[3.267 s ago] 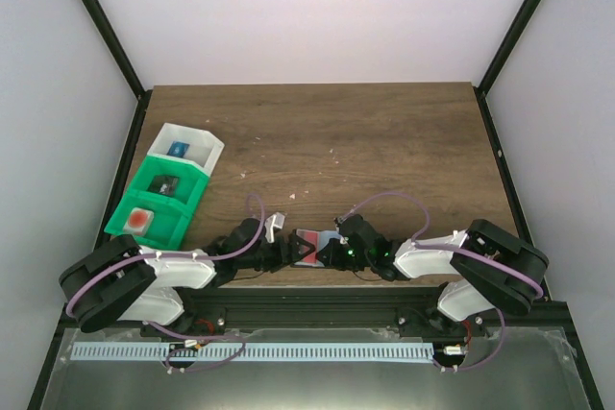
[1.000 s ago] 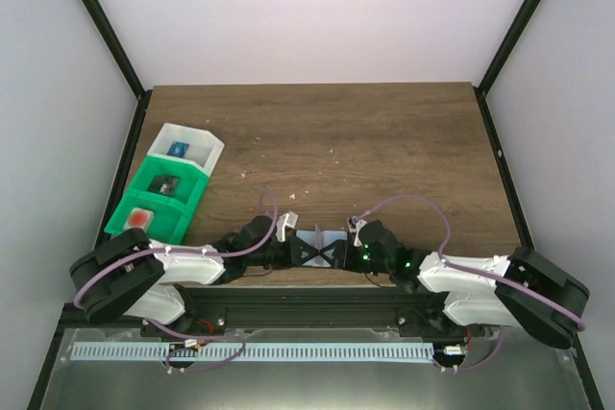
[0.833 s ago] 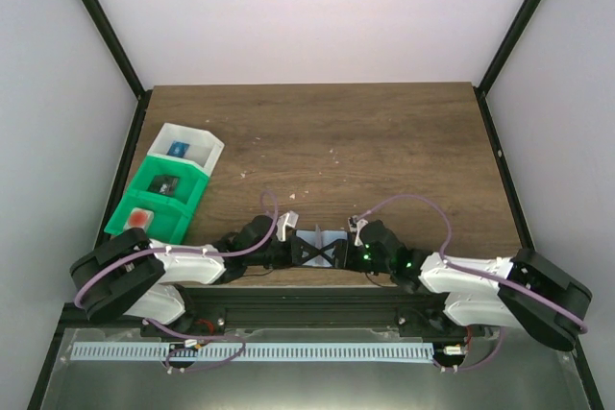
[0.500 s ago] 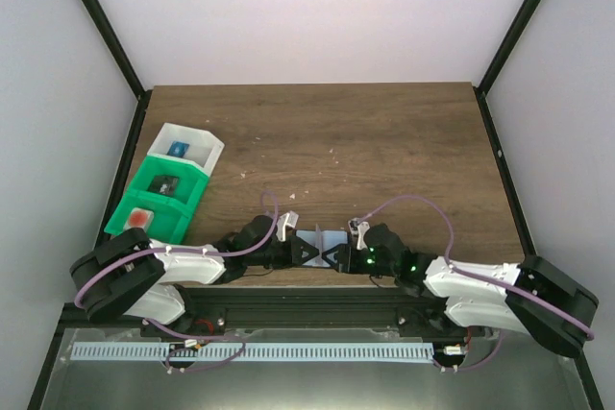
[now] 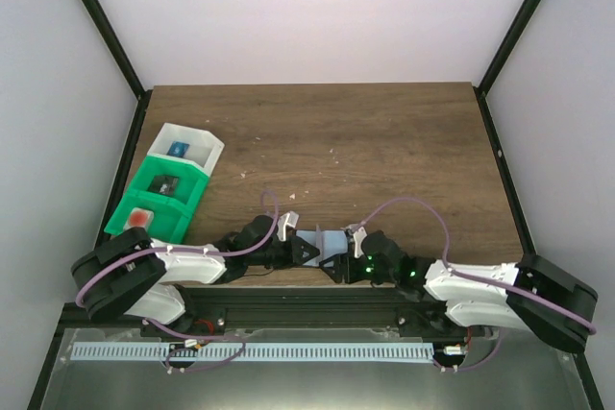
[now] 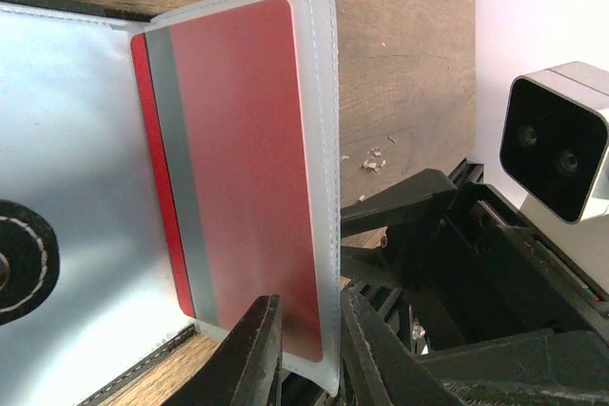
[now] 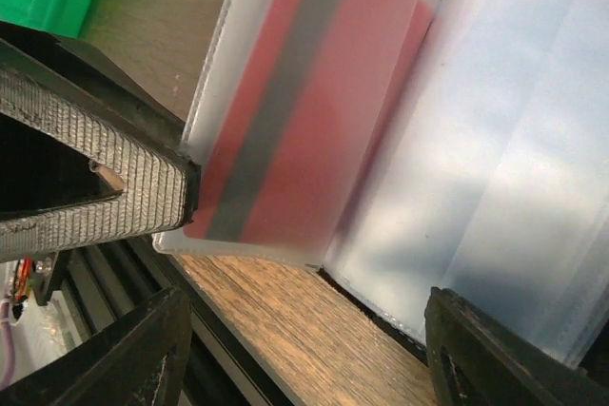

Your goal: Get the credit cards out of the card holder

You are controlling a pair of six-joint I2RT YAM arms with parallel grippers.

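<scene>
The card holder [image 5: 325, 238] lies open near the table's front edge, between both arms. Its clear pocket sleeves [image 6: 76, 140] fan out, and one sleeve holds a red credit card [image 6: 238, 159] with a grey stripe. My left gripper [image 6: 314, 358] is shut on the lower edge of that sleeve, with the card's corner between the fingers. In the right wrist view the red credit card [image 7: 304, 102] stands tilted up from the holder's pale panel [image 7: 504, 140], with a left finger [image 7: 86, 168] clamped on its sleeve. My right gripper [image 7: 304, 358] is open just short of the holder, holding nothing.
A white bin [image 5: 188, 147] and two green bins [image 5: 161, 201] stand at the left edge, each with a small item inside. The right wrist's white camera [image 6: 557, 140] faces the left one closely. The black frame rail [image 5: 317, 300] runs on the near side of both grippers.
My right gripper opened wider and rose a little, staying close to the holder. The left gripper closed on the sleeve and barely moved.
</scene>
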